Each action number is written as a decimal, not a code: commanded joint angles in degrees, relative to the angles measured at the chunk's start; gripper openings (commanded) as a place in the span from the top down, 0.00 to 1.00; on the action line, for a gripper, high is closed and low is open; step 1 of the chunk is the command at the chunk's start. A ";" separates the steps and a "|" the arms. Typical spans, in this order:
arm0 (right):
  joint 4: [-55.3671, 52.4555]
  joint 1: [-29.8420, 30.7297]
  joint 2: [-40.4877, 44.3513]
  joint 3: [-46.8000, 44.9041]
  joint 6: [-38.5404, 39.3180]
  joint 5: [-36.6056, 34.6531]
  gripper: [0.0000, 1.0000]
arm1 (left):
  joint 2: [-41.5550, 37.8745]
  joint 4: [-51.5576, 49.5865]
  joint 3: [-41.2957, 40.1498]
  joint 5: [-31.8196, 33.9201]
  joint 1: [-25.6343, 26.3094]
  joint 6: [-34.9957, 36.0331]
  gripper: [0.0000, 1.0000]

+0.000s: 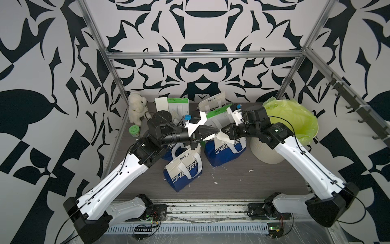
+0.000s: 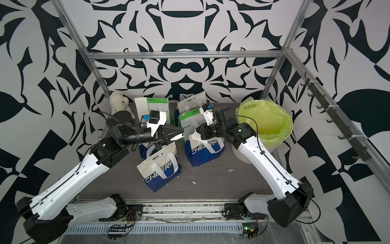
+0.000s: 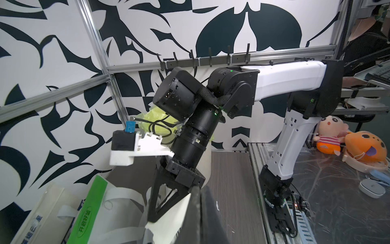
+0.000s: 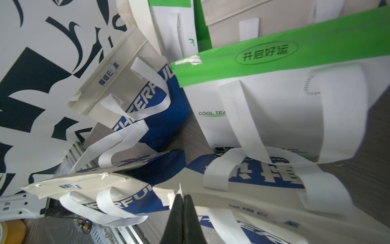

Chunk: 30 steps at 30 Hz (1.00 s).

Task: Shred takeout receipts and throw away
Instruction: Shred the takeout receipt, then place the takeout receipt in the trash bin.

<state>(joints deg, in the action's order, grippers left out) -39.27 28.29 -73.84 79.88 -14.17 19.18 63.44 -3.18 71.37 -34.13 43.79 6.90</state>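
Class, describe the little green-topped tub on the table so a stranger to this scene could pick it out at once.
Find the grey table and go to its far corner on the robot's left, where a white plush toy sits. Just in front of the toy, nearer the robot, stands the small round tub. Its green top and tiny size set it apart from the handled bags.
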 commanded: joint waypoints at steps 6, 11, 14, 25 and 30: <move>-11.24 -10.24 1.34 16.78 2.81 -19.92 1.00 | -0.92 1.45 -0.26 5.15 0.07 -0.94 1.00; -13.82 -25.62 2.60 19.62 1.86 -22.41 1.00 | 1.31 1.33 1.03 5.11 0.15 -2.88 1.00; -15.17 -28.26 2.01 19.13 2.41 -27.80 1.00 | 2.88 1.50 1.74 5.12 0.37 -3.68 1.00; -15.68 -30.01 3.56 12.72 1.42 -27.56 0.28 | 4.93 1.83 1.25 6.08 1.47 -4.97 1.00; -15.80 -30.14 3.86 14.15 1.30 -22.66 0.24 | 6.02 2.95 1.31 6.88 1.73 -7.07 1.00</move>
<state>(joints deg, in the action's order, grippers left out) -55.79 -1.54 -72.16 92.49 -12.49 -6.55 68.75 -2.11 72.10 -28.08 45.15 1.58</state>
